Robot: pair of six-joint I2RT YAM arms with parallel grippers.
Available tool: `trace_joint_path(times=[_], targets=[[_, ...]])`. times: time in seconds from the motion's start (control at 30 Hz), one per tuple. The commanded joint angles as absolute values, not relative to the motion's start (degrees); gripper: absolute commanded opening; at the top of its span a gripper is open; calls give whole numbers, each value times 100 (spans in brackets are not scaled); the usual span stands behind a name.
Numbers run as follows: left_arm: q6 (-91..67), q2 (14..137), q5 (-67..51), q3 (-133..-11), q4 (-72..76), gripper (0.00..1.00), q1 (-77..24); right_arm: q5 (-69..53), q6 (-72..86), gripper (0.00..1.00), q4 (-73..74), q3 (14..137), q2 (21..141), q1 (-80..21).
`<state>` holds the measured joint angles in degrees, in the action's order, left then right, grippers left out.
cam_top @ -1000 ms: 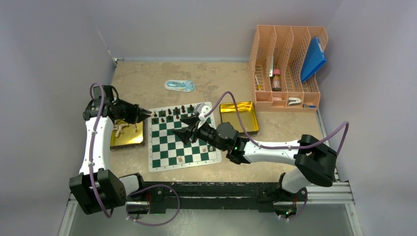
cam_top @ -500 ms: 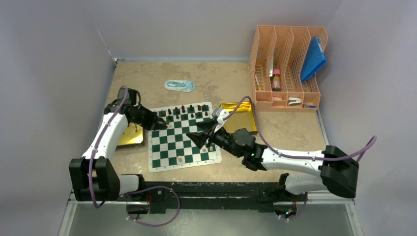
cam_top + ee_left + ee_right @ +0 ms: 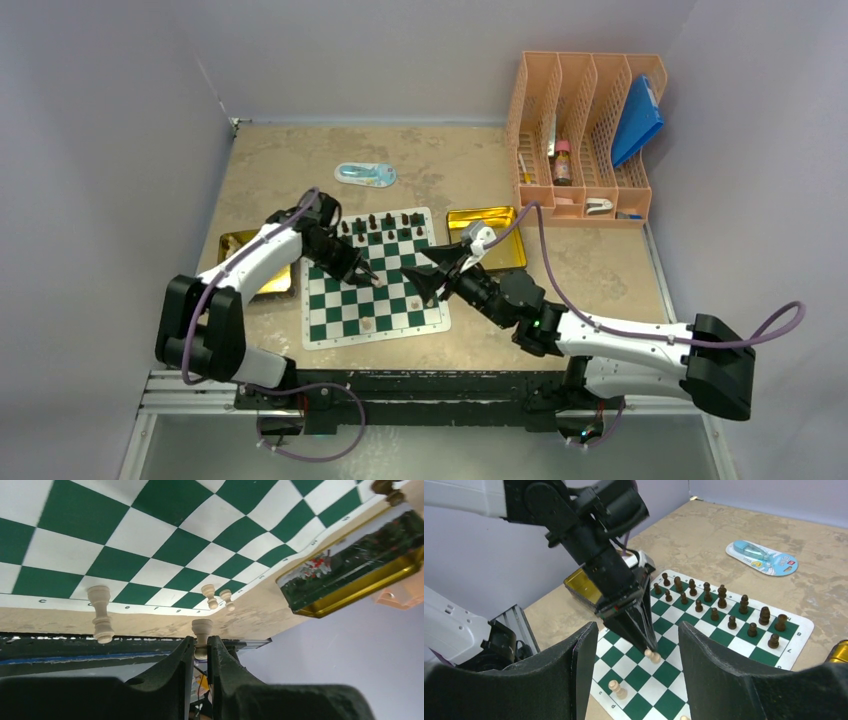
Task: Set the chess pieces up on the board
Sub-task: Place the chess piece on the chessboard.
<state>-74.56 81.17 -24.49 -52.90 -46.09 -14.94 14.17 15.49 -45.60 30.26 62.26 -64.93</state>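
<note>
The left gold tray lies just off the board's left edge, probably the supply of cream pieces. The left gripper hangs over the middle of the board, pinching 1 cream piece by its top so the base faces a square. Dark pieces fill 2 rows along the board's far edge, and only a few cream ones stand at the near edge, so this piece likely belongs there. The right gripper hovers spread and empty over the board's right edge, beside the right gold tray, probably keeping clear.
</note>
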Motion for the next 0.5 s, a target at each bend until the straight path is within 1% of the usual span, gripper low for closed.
trace_joint_path(times=[0.0,0.13,0.47], targets=[[-7993,8460,-2321,-5324,-4359,15,-1935,1758,1613,63,-4667,2916,5904,-6513],[-8089,8844,-2238,-5422,-4298,15,-2246,1850,1606,63,-4630,2821,5697,-6513],[-8157,9365,-2228,-5506,-4207,15,-2563,2083,1552,63,-4620,2667,5431,-6515]])
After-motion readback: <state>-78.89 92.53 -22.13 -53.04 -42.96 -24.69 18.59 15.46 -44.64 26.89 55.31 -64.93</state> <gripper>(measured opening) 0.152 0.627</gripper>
